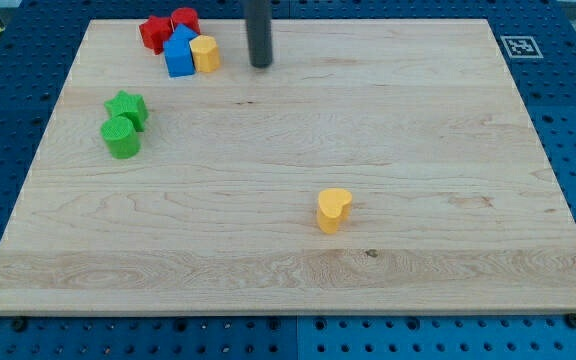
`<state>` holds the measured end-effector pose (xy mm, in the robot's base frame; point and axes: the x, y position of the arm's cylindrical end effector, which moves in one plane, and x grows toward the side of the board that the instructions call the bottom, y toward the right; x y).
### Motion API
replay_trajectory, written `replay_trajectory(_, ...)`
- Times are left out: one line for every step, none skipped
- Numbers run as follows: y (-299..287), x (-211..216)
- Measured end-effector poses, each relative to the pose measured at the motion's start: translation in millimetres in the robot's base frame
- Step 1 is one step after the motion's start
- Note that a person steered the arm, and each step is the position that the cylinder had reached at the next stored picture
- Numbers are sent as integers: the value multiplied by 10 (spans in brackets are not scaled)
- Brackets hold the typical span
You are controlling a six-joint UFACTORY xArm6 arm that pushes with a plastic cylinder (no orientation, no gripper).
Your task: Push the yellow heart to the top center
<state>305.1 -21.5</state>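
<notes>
- the arm's dark rod comes down from the view's top edge, and its tip (pixel 260 65) rests on the wooden board (pixel 288 270) near the top, slightly left of centre; there is no jaw to open or close, and the tip holds and touches nothing.
- the yellow heart (pixel 334 209) sits well apart from the tip, toward the view's bottom and a little to the right, in the lower middle of the board, with bare wood all around it.
- the relation that matters: the tip stands on the goal side of the heart, so a push from here would likely drive it away from the top centre.
- judged from this, the tip needs to circle round to the heart's lower side, then push up and slightly left.
- the heart's lobes seem to point toward the view's right, though its exact facing is hard to tell.
- a cluster just left of the tip, two red blocks (pixel 168 27), two blue blocks (pixel 179 54) and a yellow block (pixel 205 53), lies off the probable path.
- a green star (pixel 127 107) and a green cylinder (pixel 121 137) sit at the left, touching, well clear.
</notes>
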Motion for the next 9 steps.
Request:
replay_trajectory(97,665)
replay_trajectory(34,1385)
replay_trajectory(25,2081)
replay_trajectory(203,2693)
replay_trajectory(695,2758)
replay_trajectory(806,2598)
replay_trajectory(806,2378)
replay_trajectory(762,2196)
replay_trajectory(675,2179)
